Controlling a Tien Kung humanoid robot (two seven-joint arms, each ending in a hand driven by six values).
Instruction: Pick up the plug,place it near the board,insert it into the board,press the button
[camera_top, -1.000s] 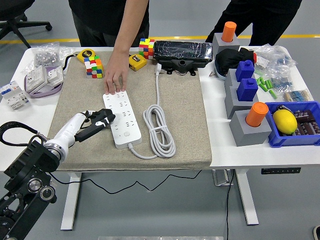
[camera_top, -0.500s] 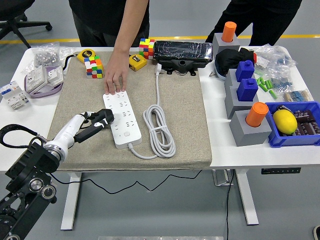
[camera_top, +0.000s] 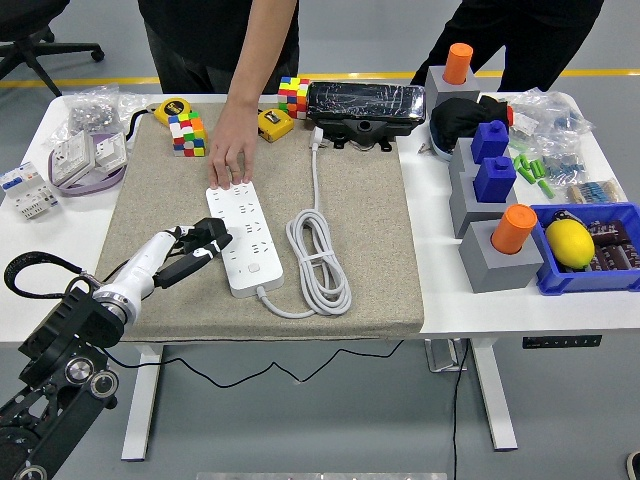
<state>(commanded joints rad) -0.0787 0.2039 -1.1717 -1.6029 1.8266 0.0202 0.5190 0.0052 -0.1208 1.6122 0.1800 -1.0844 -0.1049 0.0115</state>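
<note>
The robot's left hand (camera_top: 200, 245) comes in from the near left. It holds a small black plug (camera_top: 212, 236) in its dark fingers, right at the left edge of the white power strip (camera_top: 243, 241), likely to line it up with a socket. Farther back, a person's hand (camera_top: 231, 150) presses the strip's far end, probably so it can't slide on the table (camera_top: 60, 215).

White board (camera_top: 241, 239), white cable (camera_top: 318, 258), beige mat (camera_top: 370, 230), blue bin (camera_top: 545, 275).
</note>
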